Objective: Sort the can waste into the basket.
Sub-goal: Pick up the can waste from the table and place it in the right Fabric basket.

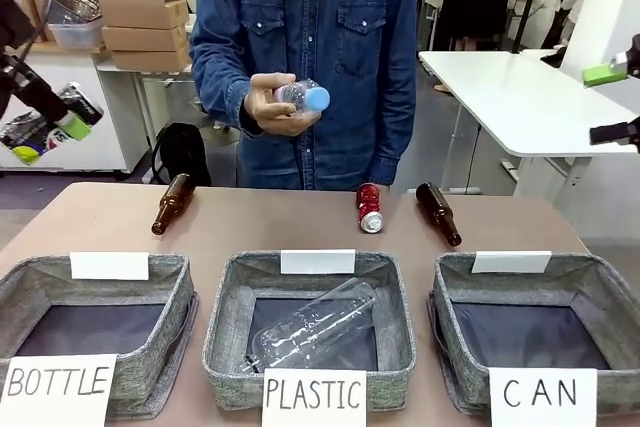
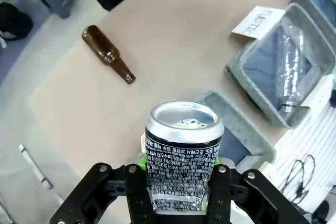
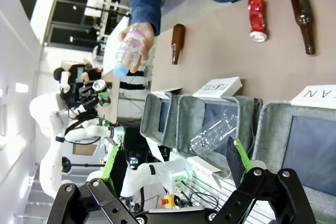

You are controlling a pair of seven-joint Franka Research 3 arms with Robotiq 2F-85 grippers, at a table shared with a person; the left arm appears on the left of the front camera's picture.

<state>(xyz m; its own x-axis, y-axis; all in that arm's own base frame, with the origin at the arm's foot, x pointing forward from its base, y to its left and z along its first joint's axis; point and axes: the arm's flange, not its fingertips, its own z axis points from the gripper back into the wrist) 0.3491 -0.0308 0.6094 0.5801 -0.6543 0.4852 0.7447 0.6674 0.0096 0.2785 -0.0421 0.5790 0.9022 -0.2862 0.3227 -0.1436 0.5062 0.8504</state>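
The dark can [image 2: 184, 150] with white print stands upright in my left gripper [image 2: 179, 184], which is shut on it high over the table's left side [image 1: 62, 119]. The shiny red can [image 1: 370, 208] lies on the table at the far middle-right, also seen from the right wrist [image 3: 257, 18]. The grey CAN basket [image 1: 452, 292] stands at the front right and nothing lies in it. My right gripper [image 3: 173, 161] hangs open with nothing in it, high above the right edge [image 1: 612, 102].
A person in a denim shirt holds a clear plastic bottle [image 1: 300, 97] over the far edge. Two brown glass bottles [image 1: 172, 204] [image 1: 438, 213] lie beside the red can. The PLASTIC basket [image 1: 225, 317] holds a clear bottle; the BOTTLE basket [image 1: 175, 317] is at front left.
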